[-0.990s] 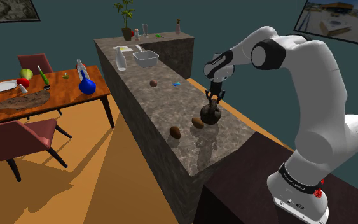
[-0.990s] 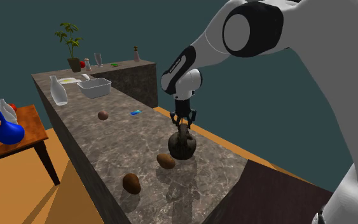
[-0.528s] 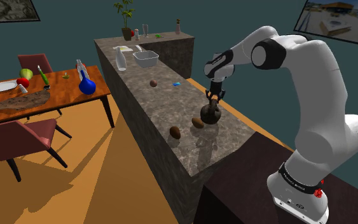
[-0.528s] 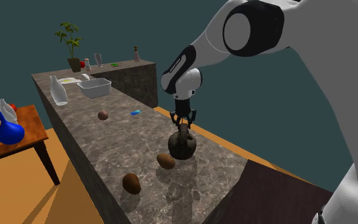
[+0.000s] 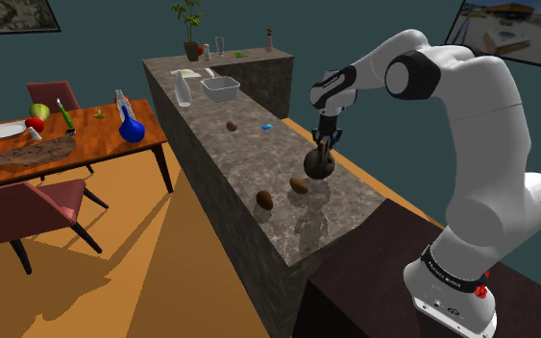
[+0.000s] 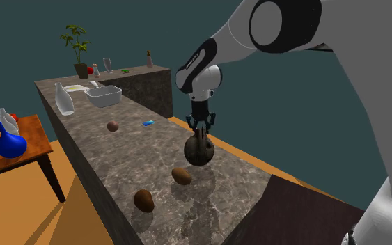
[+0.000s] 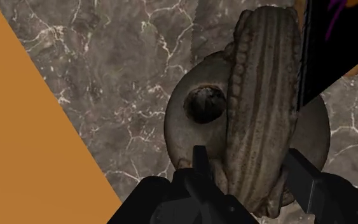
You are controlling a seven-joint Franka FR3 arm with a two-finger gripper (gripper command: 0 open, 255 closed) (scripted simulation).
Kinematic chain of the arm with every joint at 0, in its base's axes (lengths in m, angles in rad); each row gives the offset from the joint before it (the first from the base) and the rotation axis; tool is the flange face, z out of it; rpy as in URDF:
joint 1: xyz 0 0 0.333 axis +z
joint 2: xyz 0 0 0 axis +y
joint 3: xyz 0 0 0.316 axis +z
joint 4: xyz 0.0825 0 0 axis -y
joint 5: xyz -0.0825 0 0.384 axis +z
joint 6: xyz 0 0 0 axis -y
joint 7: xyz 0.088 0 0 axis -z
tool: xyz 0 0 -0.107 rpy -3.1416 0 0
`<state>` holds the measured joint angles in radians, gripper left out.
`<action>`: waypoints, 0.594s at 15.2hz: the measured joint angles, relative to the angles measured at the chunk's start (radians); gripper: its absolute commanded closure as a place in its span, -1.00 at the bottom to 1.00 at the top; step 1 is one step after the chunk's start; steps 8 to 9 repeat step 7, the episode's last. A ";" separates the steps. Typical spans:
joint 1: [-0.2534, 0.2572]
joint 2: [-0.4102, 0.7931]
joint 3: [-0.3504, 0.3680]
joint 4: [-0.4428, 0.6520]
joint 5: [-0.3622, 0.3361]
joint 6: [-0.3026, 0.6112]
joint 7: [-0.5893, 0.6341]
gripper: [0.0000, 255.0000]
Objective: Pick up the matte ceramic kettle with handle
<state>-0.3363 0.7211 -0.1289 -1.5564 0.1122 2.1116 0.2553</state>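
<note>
counter [image 5: 244, 158]: long grey veined slab, bearing the work. it is lying directly beneath the kettle, so a slip would probably mean only a short drop.
arm [image 5: 489, 144]: white with dark joints, reaching from the stand out over the counter's near end. the wrist is pointing straight down so the load is hanging plumb under it.
kettle [image 6: 199, 150]: round, dull brown-grey body with a dark opening on top. it is hanging clear of the counter, with its shadow falling on the stone below.
handle [image 7: 263, 114]: ribbed arch crossing the kettle's top. it is serving as the grip point, being narrow enough for the fingers where the body looks too wide.
gripper [image 7: 250, 167]: all black, fingers pressing on the handle from both sides and carrying the kettle by it. judging by this, the lift is under way.
brown ovals [image 5: 299, 184]: three small lumps resting on the counter, the nearest one just beside the spot under the kettle. they are lying untouched, being no part of the task.
</note>
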 measured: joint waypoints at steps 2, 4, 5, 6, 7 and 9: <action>0.002 -0.016 -0.001 0.000 -0.002 -0.016 0.002 1.00; 0.003 -0.030 -0.002 0.002 -0.004 -0.032 0.004 1.00; 0.004 -0.038 -0.003 0.004 -0.005 -0.042 0.005 1.00; 0.005 -0.051 -0.004 0.000 -0.006 -0.050 0.006 1.00; 0.005 -0.055 -0.004 0.002 -0.007 -0.056 0.006 1.00; 0.005 -0.055 -0.004 0.002 -0.007 -0.056 0.006 1.00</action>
